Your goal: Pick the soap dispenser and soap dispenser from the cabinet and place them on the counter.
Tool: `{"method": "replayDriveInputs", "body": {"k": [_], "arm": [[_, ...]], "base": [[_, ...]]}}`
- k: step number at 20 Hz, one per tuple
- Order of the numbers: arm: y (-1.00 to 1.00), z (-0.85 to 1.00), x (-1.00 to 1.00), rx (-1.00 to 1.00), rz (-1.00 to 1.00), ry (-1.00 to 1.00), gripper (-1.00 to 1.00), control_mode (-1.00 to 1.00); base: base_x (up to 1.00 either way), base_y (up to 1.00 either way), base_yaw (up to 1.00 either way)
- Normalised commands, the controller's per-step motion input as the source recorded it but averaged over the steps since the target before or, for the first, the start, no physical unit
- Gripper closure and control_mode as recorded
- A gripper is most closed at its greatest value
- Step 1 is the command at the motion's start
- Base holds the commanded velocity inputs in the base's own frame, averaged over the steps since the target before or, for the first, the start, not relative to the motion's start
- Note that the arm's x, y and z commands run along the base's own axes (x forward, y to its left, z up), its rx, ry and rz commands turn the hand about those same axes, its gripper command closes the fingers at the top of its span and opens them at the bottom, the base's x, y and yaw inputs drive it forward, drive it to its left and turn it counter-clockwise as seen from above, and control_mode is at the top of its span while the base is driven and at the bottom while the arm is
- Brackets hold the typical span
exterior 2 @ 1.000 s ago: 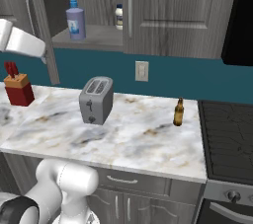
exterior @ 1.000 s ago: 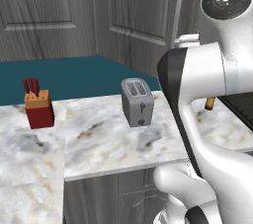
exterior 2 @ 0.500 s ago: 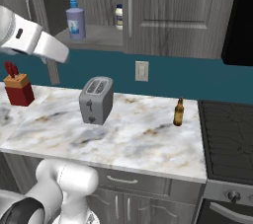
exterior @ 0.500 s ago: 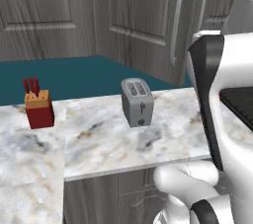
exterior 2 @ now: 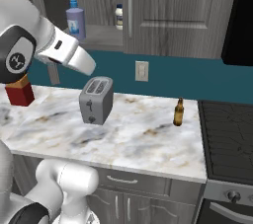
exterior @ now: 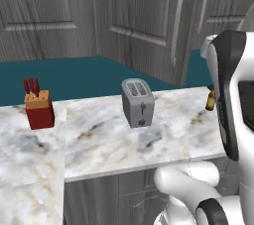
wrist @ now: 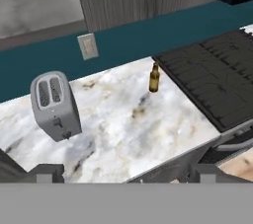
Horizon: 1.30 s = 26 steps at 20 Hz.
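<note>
A lavender soap dispenser (exterior 2: 75, 20) with a blue pump stands on the shelf of the open grey cabinet (exterior 2: 101, 36), at its left end. My white arm (exterior 2: 59, 50) reaches across below that shelf, above the marbled counter (exterior 2: 143, 136). In the hand view my gripper (wrist: 127, 173) is open with nothing between its two dark fingertips (wrist: 47, 171), and it looks down over the counter (wrist: 123, 124) from well above. The arm (exterior: 229, 100) fills the right edge of the left base view.
A small white jar (exterior 2: 118, 17) stands further right on the shelf. On the counter are a grey toaster (exterior 2: 96, 100), a brown bottle (exterior 2: 179, 112) and a red knife block (exterior 2: 20, 92). A black stove (wrist: 217, 82) adjoins the counter on the right.
The arm has swung: its forearm has moved right and down in the right base view and toward the right edge in the left base view. The gripper has stayed open.
</note>
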Motion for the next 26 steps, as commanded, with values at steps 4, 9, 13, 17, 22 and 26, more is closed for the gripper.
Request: {"method": "replayDriveInputs", "body": {"k": [4,9,13,17,22,26], "arm": [[-0.15,-0.23,0.29,0.14,0.02,0.12,-1.0,-1.0],[-0.09,-0.11,0.22,0.21,0.05,0.13,-1.0,-1.0],[-0.09,-0.13,0.19,0.24,0.05,0.07,-1.0,-1.0],[-0.03,-0.13,0.02,0.24,0.04,0.01,-1.0,-1.0],[-0.07,-0.1,0.07,0.25,0.0,0.06,-1.0,-1.0],[-0.01,-0.06,0.0,0.18,-0.01,0.09,-1.0,-1.0]], "base": [[0.0,0.0,0.0],[0.0,0.0,0.0],[0.0,0.0,0.0],[0.0,0.0,0.0],[0.0,0.0,0.0],[0.0,0.0,0.0]]}}
